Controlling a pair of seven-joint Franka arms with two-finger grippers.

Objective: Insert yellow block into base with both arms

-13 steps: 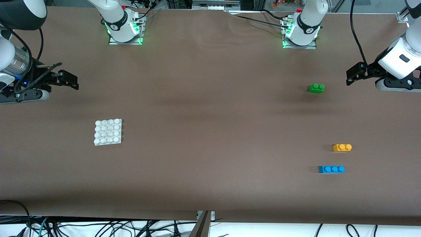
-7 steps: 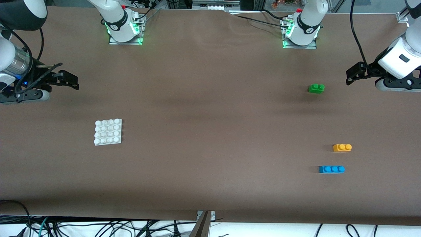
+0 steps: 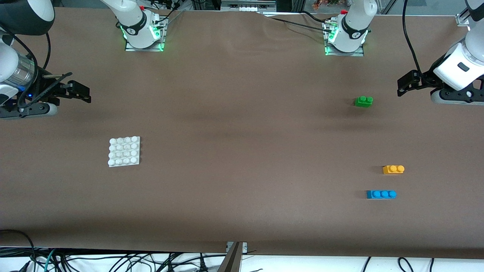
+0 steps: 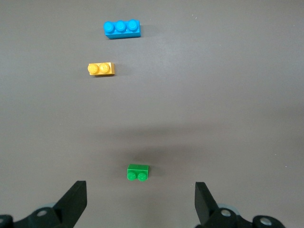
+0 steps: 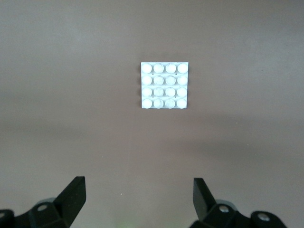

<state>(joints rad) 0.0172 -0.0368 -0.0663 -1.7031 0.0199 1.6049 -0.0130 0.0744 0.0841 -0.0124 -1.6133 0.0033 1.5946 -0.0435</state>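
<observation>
The yellow block (image 3: 393, 169) lies on the brown table toward the left arm's end, and also shows in the left wrist view (image 4: 101, 69). The white base (image 3: 124, 151) lies toward the right arm's end, and also shows in the right wrist view (image 5: 165, 85). My left gripper (image 3: 403, 86) is open and empty, up in the air at the left arm's end of the table, apart from the yellow block; in its wrist view (image 4: 140, 199) the jaws stand wide. My right gripper (image 3: 81, 93) is open and empty at the right arm's end, also seen in its wrist view (image 5: 139, 197).
A green two-stud brick (image 3: 363, 101) lies farther from the front camera than the yellow block and shows in the left wrist view (image 4: 137, 172). A blue three-stud brick (image 3: 381, 194) lies nearer the camera, also in the left wrist view (image 4: 122, 29). Cables hang below the table's front edge.
The left gripper has shifted very slightly. The bricks, the base and the right arm have not moved.
</observation>
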